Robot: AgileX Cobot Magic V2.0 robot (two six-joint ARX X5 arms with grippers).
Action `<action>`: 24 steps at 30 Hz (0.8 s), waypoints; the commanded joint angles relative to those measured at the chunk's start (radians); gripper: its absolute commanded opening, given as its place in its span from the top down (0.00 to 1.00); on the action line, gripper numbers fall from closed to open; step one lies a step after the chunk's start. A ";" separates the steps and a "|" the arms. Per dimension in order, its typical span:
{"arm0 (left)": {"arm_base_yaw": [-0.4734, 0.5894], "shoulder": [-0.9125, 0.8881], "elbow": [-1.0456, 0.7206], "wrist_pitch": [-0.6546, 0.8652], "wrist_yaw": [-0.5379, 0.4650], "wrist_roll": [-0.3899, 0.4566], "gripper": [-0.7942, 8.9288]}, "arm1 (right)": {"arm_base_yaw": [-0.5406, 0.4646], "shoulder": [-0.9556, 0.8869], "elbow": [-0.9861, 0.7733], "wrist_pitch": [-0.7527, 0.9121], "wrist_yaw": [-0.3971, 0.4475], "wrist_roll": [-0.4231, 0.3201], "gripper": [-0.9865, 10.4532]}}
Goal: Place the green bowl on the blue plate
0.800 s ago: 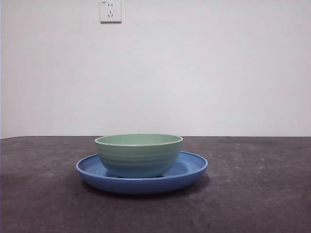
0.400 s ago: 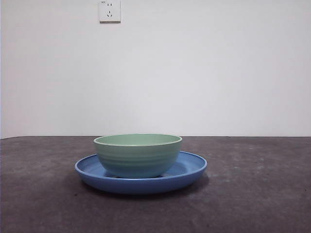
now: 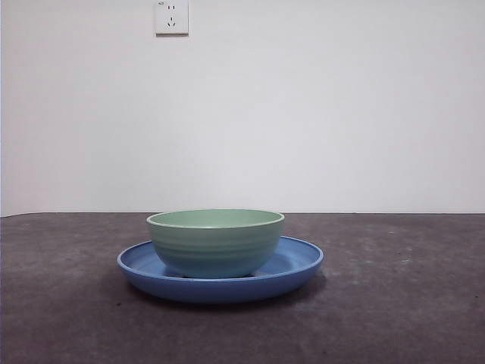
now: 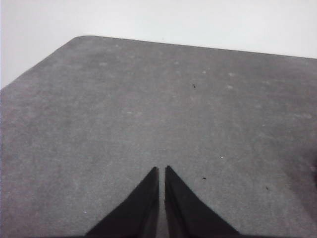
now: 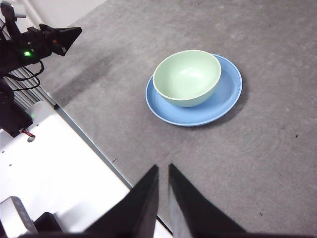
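In the front view, you see the green bowl [image 3: 216, 243] sitting upright in the blue plate [image 3: 295, 267]. The bowl is a bit to the left of the plate's middle, so more blue shows on the right side. The plate rests flat on the dark gray table [image 3: 402, 303]. Behind it is a plain white wall [image 3: 318, 114], with a white wall socket [image 3: 172, 17] high up on the left. You see no arm in this view.

In the left wrist view, you see the left gripper [image 4: 162, 171] over the bare gray table [image 4: 148, 109]. Its two black jaws are pressed almost together, with only a thin line between them, and they hold nothing. The white wall [image 4: 198, 20] shows past the far edge of the table. You cannot see the bowl or the plate here.

In the right wrist view, you see the right gripper [image 5: 163, 169] well apart from the dishes. Its two black jaws are close together with a thin gap, and they hold nothing. Farther out on the table [image 5: 277, 148], the green bowl [image 5: 187, 77] sits in the blue plate [image 5: 198, 115]. The bowl is empty inside. A white base plate [image 5: 54, 173] lies beside the table edge. The other arm [image 5: 37, 42], black with a small green light, reaches in at a corner, far from the dishes.
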 commanded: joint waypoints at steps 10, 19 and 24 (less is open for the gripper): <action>-0.009 -0.060 -0.029 -0.032 -0.001 0.037 0.90 | 0.006 -0.002 0.007 0.010 -0.001 -0.011 0.89; -0.019 -0.069 -0.029 -0.032 0.002 0.119 0.90 | 0.006 -0.002 0.007 0.010 -0.001 -0.011 0.89; -0.019 -0.069 -0.029 -0.032 0.004 0.127 0.90 | 0.006 -0.002 0.007 0.010 -0.001 -0.011 0.89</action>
